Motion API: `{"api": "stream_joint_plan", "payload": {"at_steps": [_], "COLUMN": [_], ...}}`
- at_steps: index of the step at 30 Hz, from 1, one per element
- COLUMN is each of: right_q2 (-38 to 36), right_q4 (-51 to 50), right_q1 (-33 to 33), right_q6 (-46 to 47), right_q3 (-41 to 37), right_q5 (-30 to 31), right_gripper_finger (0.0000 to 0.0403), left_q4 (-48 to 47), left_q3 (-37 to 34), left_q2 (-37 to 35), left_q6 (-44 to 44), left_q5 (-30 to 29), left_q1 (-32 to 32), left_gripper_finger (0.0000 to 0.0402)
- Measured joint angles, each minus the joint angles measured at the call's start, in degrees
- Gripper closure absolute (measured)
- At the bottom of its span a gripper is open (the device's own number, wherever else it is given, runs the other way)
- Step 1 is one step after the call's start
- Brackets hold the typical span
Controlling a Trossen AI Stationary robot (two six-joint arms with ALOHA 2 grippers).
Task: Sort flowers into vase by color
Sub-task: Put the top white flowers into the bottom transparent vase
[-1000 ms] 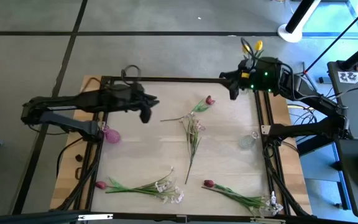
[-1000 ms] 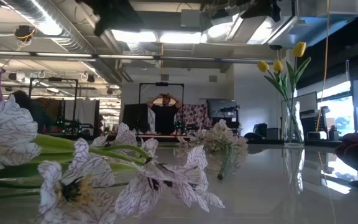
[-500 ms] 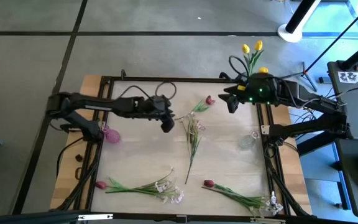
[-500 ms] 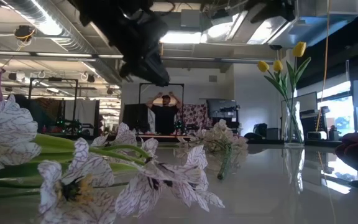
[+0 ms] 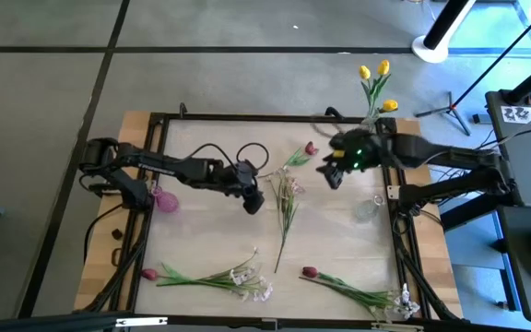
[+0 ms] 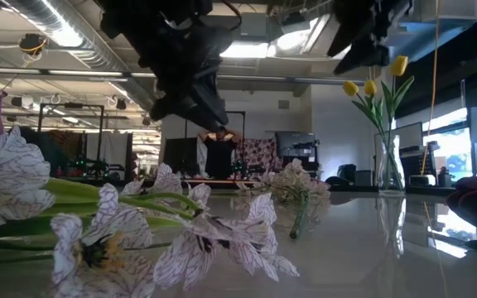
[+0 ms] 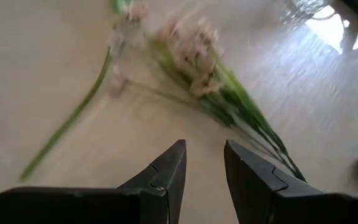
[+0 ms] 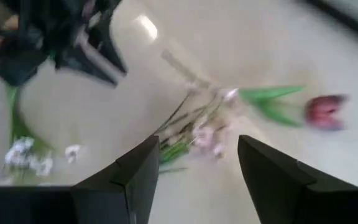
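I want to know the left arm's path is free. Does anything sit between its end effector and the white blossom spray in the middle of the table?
Nothing visible does. The left end effector hangs open beside the white blossom spray, with only bare table between them.

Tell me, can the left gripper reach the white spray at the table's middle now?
Probably yes: the left gripper hangs open and empty beside the white spray, with nothing between them.

Both arms (image 5: 252, 198) (image 5: 332, 175) nearer central flowers (image 5: 286, 198)
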Motion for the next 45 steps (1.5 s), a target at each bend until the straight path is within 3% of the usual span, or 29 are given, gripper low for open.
{"api": "stream_joint_plan", "payload": {"at_steps": [5,10,15,19,22,25,35,40,45], "right_q2": [2.81,7.02,13.34,17.88,20.86,23.75,30.50,34.88,36.31], "right_q4": [11.12,15.82,15.55,15.76,17.94,18.51,29.43,32.41,34.34], "right_q1": [5.65,12.65,15.46,15.07,14.29,13.07,12.04,9.87,8.77], "right_q6": [6.47,17.41,29.44,40.06,43.37,47.55,49.50,47.94,47.85], "right_q3": [-6.75,-9.91,-9.97,-9.98,-9.98,-9.99,-9.95,-9.95,-9.95], "right_q5": [-2.82,1.34,5.55,7.07,10.38,9.50,9.44,8.77,9.57], "right_gripper_finger": [0.0137,0.0079,0.0062,0.0061,0.0061,0.0061,0.0064,0.0101,0.0169], "left_q4": [-6.22,-7.31,-7.44,-7.31,-7.40,-7.32,-7.03,-5.38,-4.59], "left_q3": [0.00,-0.02,-1.83,-3.55,-4.21,-4.31,-4.33,-4.33,-4.33], "left_q2": [0.00,0.00,0.00,-0.02,-0.01,-0.02,-0.02,-0.02,-0.02], "left_q6": [-3.82,-7.58,-15.42,-21.49,-28.02,-35.08,-39.13,-40.32,-40.18], "left_q5": [0.41,0.91,-0.61,-2.18,-4.70,-7.31,-7.46,-8.14,-8.74], "left_q1": [-1.47,-3.23,-5.18,-7.53,-10.01,-12.11,-16.21,-16.56,-16.56], "left_gripper_finger": [0.0296,0.0276,0.0246,0.0243,0.0249,0.0255,0.0257,0.0257,0.0257]}}
